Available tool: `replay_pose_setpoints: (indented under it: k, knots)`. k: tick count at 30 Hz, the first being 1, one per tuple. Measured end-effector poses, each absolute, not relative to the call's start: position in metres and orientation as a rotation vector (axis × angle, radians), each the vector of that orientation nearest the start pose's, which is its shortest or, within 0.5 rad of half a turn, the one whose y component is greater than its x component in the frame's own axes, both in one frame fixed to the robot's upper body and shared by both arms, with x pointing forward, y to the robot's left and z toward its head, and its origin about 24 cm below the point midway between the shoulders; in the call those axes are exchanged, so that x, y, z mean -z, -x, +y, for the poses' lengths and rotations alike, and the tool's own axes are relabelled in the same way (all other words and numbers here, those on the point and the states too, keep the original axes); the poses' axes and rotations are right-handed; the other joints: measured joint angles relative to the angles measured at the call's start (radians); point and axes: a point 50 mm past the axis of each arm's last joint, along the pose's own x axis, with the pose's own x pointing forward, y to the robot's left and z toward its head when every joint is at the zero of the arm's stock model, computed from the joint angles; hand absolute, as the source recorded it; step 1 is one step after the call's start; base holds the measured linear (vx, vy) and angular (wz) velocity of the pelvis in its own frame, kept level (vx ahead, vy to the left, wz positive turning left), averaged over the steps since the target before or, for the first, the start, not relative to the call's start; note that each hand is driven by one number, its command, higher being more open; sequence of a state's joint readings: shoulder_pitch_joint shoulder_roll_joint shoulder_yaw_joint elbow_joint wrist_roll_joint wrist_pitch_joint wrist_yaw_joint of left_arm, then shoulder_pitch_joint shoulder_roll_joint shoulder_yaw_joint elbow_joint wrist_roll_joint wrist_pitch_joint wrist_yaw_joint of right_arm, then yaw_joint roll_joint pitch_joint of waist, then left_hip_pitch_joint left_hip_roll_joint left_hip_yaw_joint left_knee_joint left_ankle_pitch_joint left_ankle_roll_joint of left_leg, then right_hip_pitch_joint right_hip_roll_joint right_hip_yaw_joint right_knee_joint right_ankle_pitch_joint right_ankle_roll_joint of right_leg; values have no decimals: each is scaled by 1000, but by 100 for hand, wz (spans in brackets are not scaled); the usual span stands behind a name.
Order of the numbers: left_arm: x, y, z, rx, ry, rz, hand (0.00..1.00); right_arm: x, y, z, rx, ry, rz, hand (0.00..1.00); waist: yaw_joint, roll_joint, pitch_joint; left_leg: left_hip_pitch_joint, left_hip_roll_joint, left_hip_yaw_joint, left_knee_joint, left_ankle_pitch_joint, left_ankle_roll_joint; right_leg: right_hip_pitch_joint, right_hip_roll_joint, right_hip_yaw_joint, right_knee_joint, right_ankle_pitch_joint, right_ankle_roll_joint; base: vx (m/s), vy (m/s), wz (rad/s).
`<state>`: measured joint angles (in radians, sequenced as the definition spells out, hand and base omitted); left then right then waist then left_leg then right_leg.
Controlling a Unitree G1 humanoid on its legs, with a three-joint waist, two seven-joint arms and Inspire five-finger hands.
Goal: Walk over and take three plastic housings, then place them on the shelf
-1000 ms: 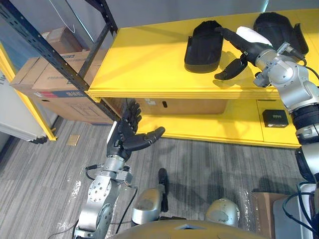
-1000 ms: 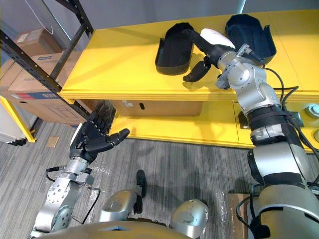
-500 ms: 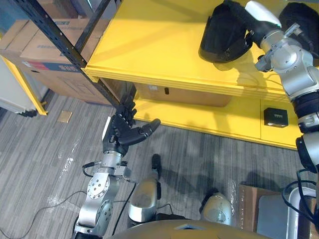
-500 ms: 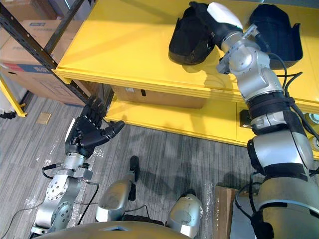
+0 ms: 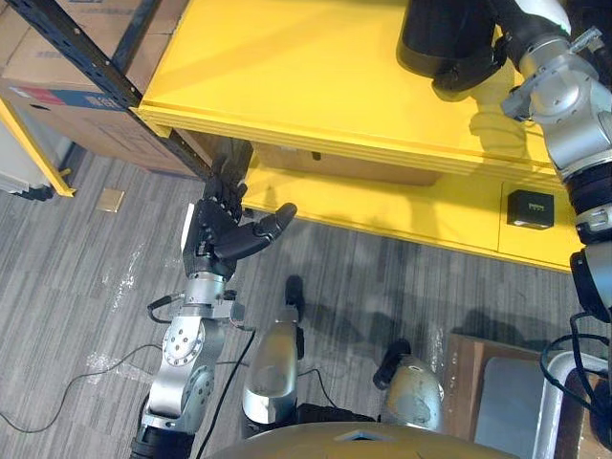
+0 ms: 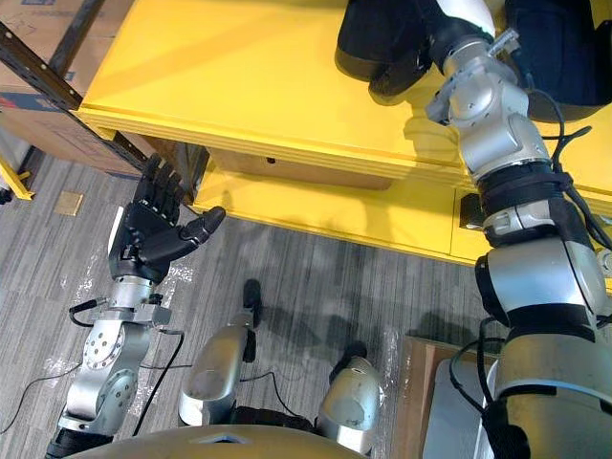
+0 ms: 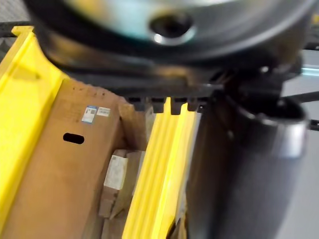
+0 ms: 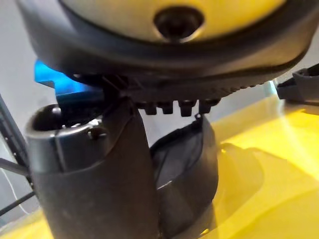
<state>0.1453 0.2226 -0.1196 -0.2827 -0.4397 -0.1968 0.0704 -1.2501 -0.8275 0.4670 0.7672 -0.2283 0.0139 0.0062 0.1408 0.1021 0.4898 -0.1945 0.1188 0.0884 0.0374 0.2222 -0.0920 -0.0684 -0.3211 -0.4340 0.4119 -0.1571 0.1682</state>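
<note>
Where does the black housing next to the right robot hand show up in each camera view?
Left eye view: black housing at the top edge, on the yellow shelf.
Right eye view: top edge too.
Right wrist view: just past the right robot hand.
Left wrist view: faces a cardboard box.
Shared landmark: the yellow shelf.

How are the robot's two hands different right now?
The left hand hangs low over the floor, fingers spread, holding nothing. The right hand is up on the yellow shelf, against a black housing. Both are dark robot hands.

Matt plastic housing point(image 5: 435, 38) on smooth, glossy shelf point(image 5: 287, 67).
</note>
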Motion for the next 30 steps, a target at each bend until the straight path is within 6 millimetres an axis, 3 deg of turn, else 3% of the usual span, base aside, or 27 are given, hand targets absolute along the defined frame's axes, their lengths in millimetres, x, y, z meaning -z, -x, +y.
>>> replay_pose_setpoints:
  k: [5,13,23,30]
  knots:
    - [-91,-220,169,49,252,-282,100,-322,-389,-245,198,1156,-341,100,-4,-1,1,-4,0,1,13,-7,0,5,1,0,-4,0,0,23,-12,-1]
    - [-93,-219,183,14,228,-301,100,-321,-382,-232,-125,1210,-262,100,-6,-7,13,36,11,11,14,-22,-8,45,11,2,-18,-2,-3,-2,-15,-3]
    - [-92,-218,183,34,216,-293,100,-301,-384,-229,-312,1235,-73,100,1,-10,13,86,11,27,-20,-13,-8,69,11,13,-14,-3,-4,-13,-9,-3]
    - [-94,-218,182,42,214,-289,100,-292,-384,-231,-340,1239,-16,100,9,-51,7,100,10,29,-43,0,-6,71,11,12,-15,-4,-5,0,0,0]
